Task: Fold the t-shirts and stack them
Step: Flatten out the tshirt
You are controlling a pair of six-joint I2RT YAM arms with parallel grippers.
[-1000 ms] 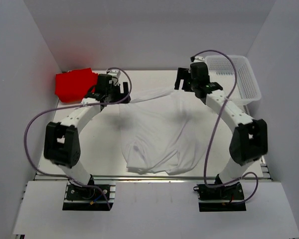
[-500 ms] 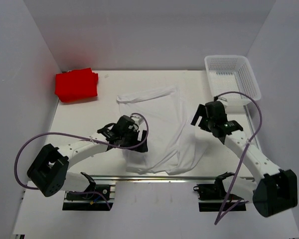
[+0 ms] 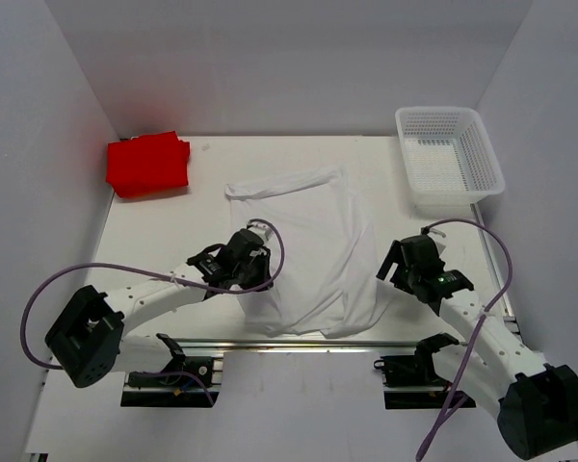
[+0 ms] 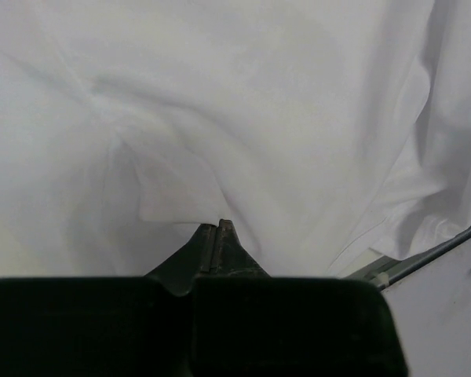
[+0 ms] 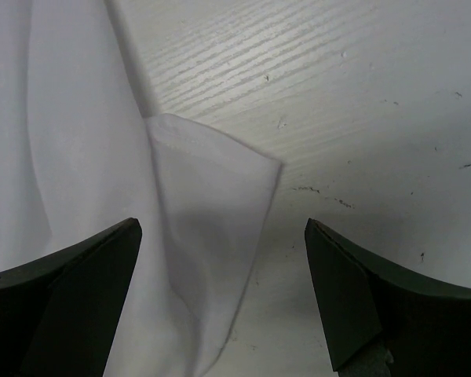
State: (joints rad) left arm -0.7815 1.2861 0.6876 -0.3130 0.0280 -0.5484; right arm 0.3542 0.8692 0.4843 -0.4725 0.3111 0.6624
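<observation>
White t-shirt [image 3: 313, 245] is pinched in the closed left hand [image 4: 217, 228]; the open right hand [image 5: 221, 236] hovers over its corner.

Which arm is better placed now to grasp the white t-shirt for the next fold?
Right, probably. The right end effector is open with a hemmed flap of the white t-shirt between its fingers; the left end effector is shut at the shirt's other side.

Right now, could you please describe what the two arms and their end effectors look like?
Both the left arm and right arm have white links with chunky black joint housings, each trailing a looping purple cable. The left end effector and right end effector have dark, wedge-shaped fingers.
</observation>
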